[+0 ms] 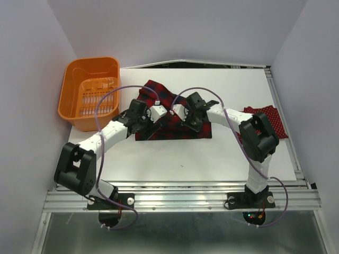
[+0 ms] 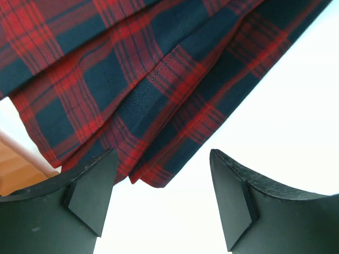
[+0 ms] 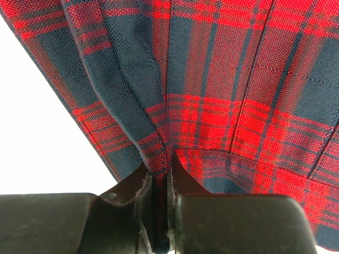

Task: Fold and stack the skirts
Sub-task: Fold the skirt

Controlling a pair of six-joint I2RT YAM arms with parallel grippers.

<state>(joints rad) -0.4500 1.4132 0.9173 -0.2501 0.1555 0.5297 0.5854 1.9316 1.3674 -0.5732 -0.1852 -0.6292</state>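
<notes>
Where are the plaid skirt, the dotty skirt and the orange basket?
plaid skirt [image 1: 197, 132]: top view, on its lower right part.
dotted skirt [image 1: 280, 126]: top view, on its right side.
orange basket [image 1: 85, 121]: top view, on its near wall.

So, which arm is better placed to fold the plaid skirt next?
Probably the right: the right end effector is shut on the plaid skirt, while the left end effector hangs open over its edge, holding nothing.

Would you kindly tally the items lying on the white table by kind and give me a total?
Skirts: 2, the red-and-navy plaid cloth skirt and the dark red cloth skirt with white polka dots
Baskets: 1, the orange plastic basket
Total: 3
</notes>
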